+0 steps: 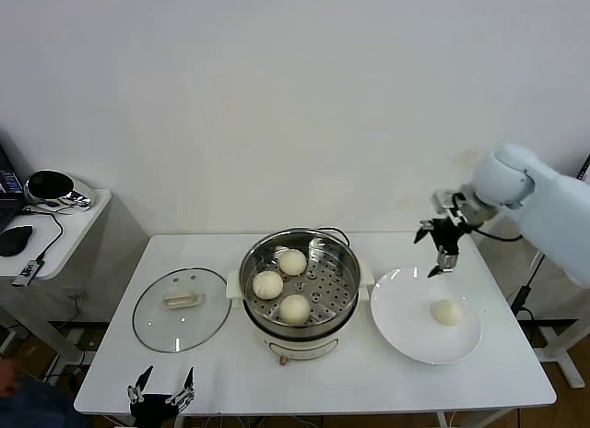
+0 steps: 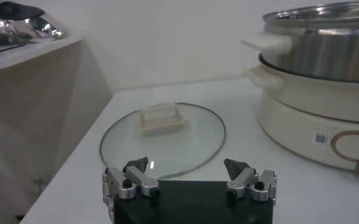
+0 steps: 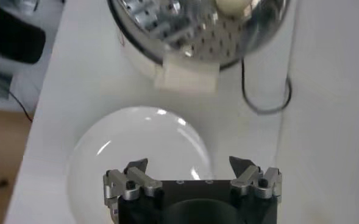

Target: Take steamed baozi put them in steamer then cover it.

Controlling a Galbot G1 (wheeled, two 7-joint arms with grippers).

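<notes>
The steamer stands mid-table with three baozi on its perforated tray: one at the back, one at the left, one at the front. A fourth baozi lies on the white plate to the right. My right gripper hangs open and empty above the plate's far edge; its wrist view shows the plate, the steamer and the open gripper. My left gripper is open and parked at the table's front left, facing the glass lid.
The glass lid with a cream handle lies flat left of the steamer. A black cable loops behind the steamer. A side table with a mouse and other items stands at the far left. A wall stands behind.
</notes>
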